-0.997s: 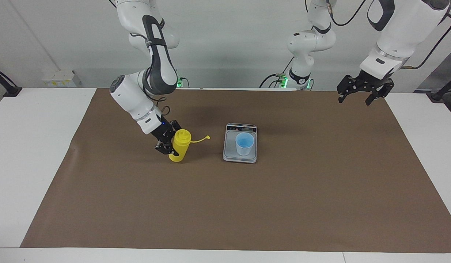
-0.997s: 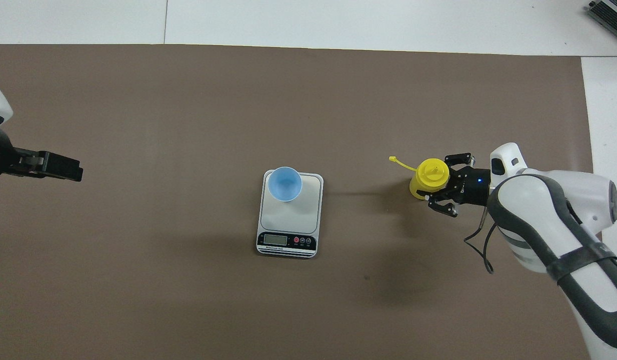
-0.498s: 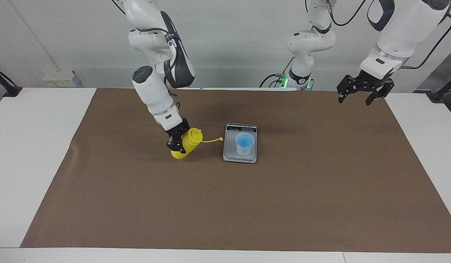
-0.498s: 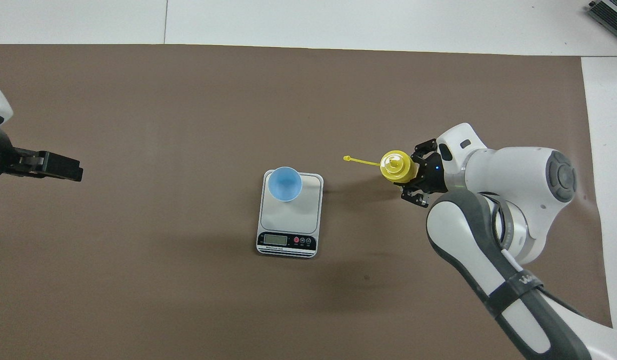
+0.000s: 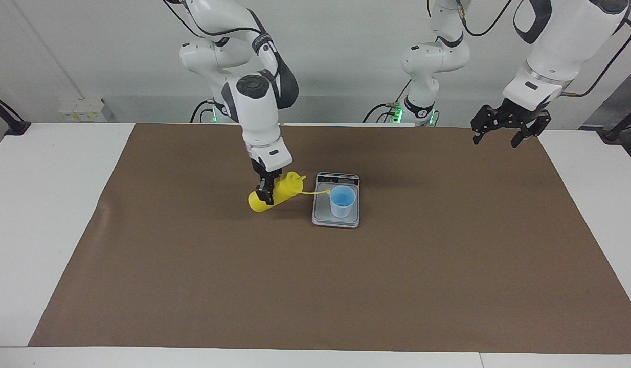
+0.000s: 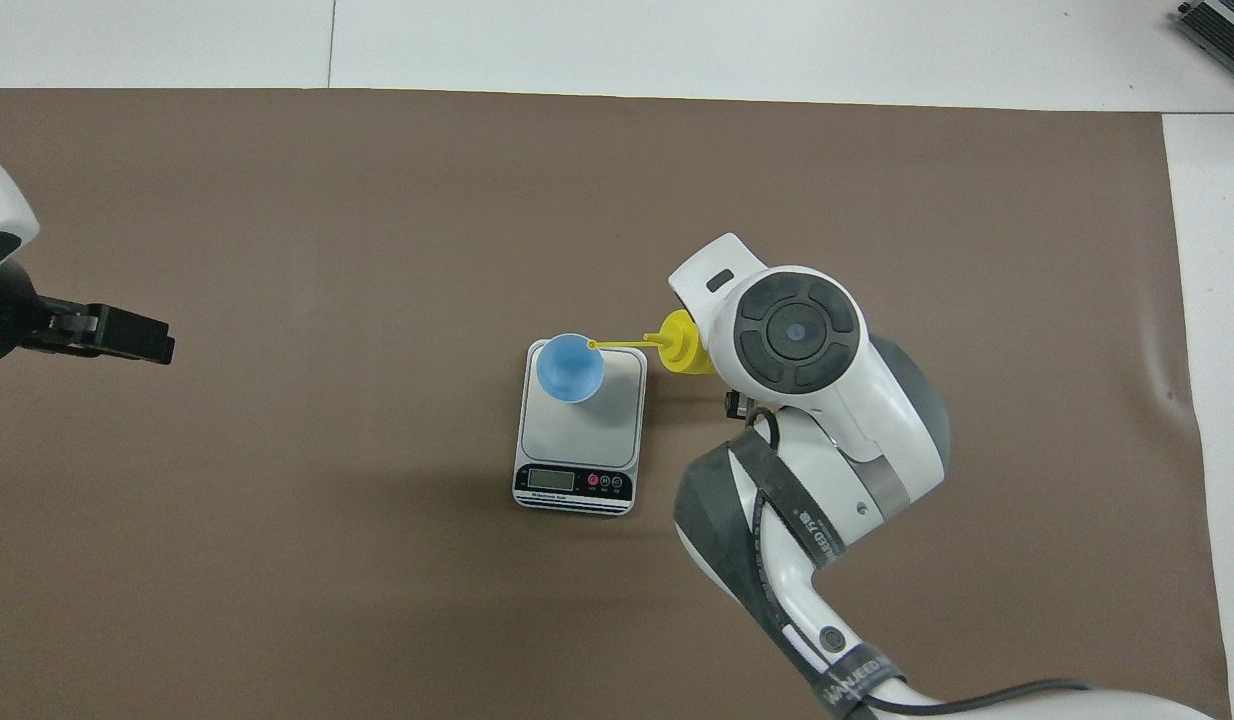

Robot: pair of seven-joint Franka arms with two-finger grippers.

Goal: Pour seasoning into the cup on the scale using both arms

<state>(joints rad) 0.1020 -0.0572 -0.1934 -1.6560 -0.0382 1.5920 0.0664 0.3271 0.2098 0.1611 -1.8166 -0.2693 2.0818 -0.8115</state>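
Note:
The yellow seasoning bottle (image 5: 280, 190) is gripped by my right gripper (image 5: 267, 194), which is shut on its body. The bottle is tilted steeply, its nozzle pointing at the scale (image 5: 323, 213) from the right arm's end. Its thin cap strap (image 5: 315, 192) reaches to the rim of the light blue cup (image 5: 342, 201). The cup stands upright on the scale's plate. In the overhead view the right arm's wrist hides the gripper; only the bottle's top (image 6: 682, 344), the cup (image 6: 569, 368) and the scale (image 6: 575, 443) show. My left gripper (image 5: 500, 134) waits open in the air at the left arm's end.
A brown mat (image 5: 315, 286) covers the white table (image 5: 49, 214). The left gripper also shows in the overhead view (image 6: 112, 335), over the mat. Cables and arm bases stand along the robots' edge of the table.
My right arm has carried the bottle toward the scale and tipped it further over, so the strap's end now reaches the cup's rim. The left arm has not moved.

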